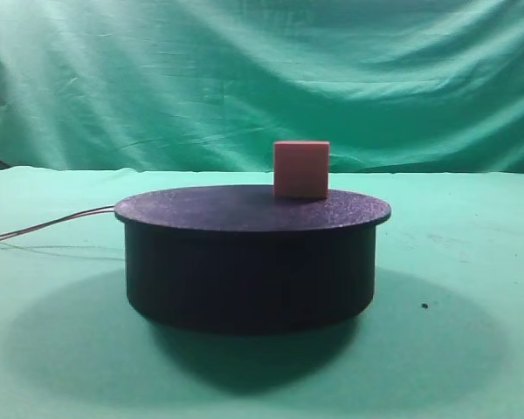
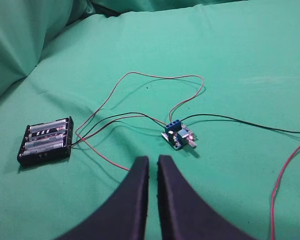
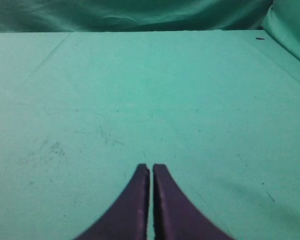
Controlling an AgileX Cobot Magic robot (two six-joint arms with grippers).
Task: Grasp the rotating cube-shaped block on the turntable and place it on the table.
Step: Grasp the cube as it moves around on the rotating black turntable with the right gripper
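A salmon-pink cube-shaped block sits on a black turntable on a green-clothed table.

The block stands upright toward the back right of the turntable's flat round top, and thin wires lead from the turntable's left side. The left gripper has its dark fingers nearly together, holding nothing, above a battery holder and a small blue circuit board joined by red and black wires. The right gripper is likewise closed and empty over bare green cloth.
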